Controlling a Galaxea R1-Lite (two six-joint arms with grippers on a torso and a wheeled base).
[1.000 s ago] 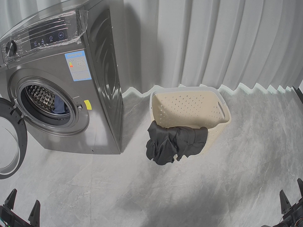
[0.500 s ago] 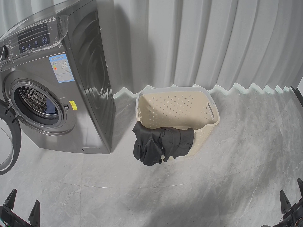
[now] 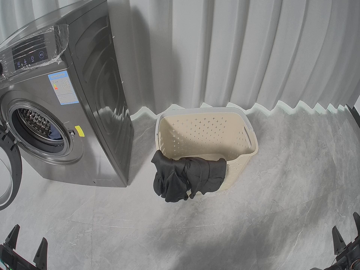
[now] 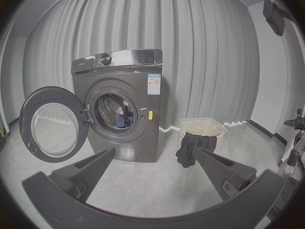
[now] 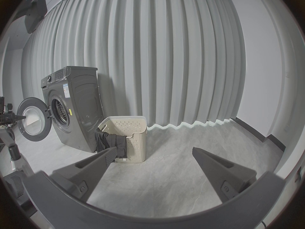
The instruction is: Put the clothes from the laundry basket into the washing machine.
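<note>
Both claws spread wide and empty: left gripper (image 3: 29,235) in the bottom left corner, right gripper (image 3: 345,224) in the bottom right.
The whole head view has swung over the last second, so the washing machine (image 3: 93,94) now sits nearer the left edge and the laundry basket (image 3: 206,132) nearer centre. The camera turned and nothing itself shifted, so I'd guess the robot is squaring up to the basket. The machine's door (image 4: 52,124) hangs open with something blue (image 4: 124,120) in the drum. A dark garment (image 3: 185,175) drapes over the basket's near rim, well apart from both claws. The front carries a blue-and-white label (image 3: 63,87) and a yellow sticker (image 3: 79,131), with print too small to read.
</note>
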